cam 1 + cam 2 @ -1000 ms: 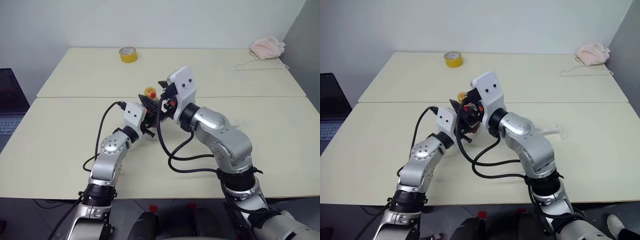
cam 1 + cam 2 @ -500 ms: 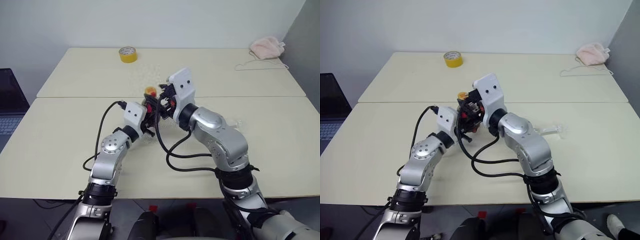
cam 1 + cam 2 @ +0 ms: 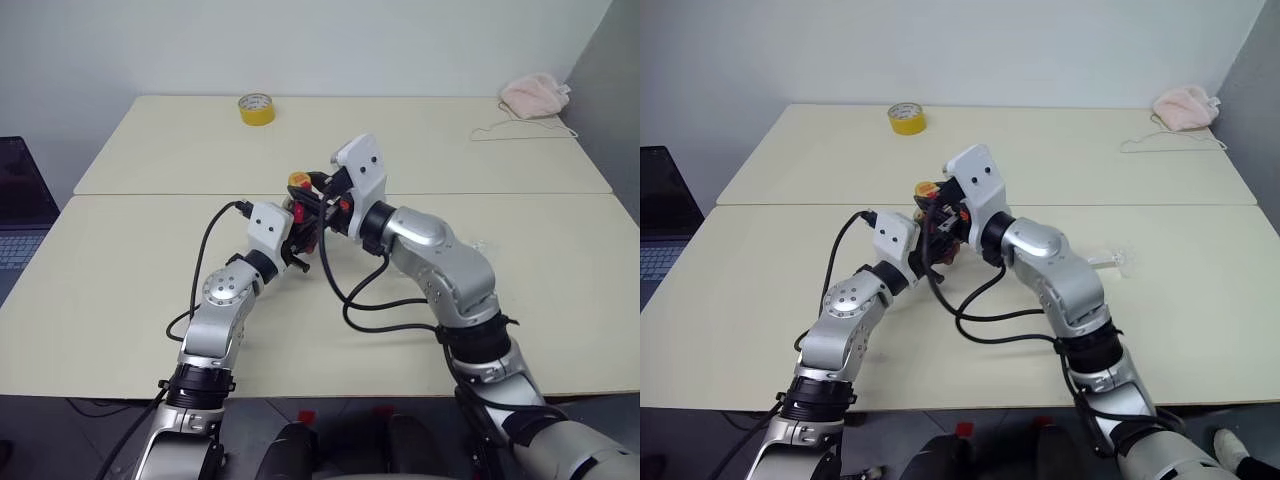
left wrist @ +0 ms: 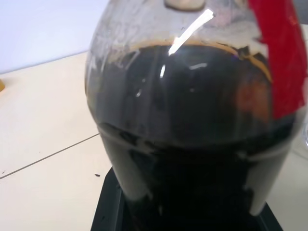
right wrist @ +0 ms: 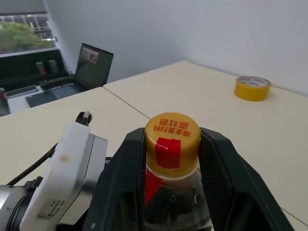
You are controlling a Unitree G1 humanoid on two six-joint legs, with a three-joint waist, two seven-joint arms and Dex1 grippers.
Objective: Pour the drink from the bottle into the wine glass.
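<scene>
The bottle (image 4: 192, 120) stands upright between my two arms at the table's middle, holding the dark drink (image 4: 183, 96) up to its shoulder. It has a red label strip. My left gripper (image 3: 298, 238) is shut on the bottle's body from the left. The right gripper (image 5: 172, 144) comes in level from the right at the top, and its black fingers (image 5: 126, 163) press both sides of the yellow cap (image 5: 172, 131). The wine glass (image 3: 1110, 262) shows faintly on the table to the right, behind my right forearm and partly hidden by it.
A yellow tape roll (image 3: 256, 108) sits at the far left of the back table. A pink cloth (image 3: 533, 95) and a thin white hanger (image 3: 520, 130) lie at the far right. A laptop (image 3: 20, 215) stands off the table's left edge.
The right gripper's fingers have closed from wide open onto the yellow cap. The left gripper and the bottle have stayed in place.
</scene>
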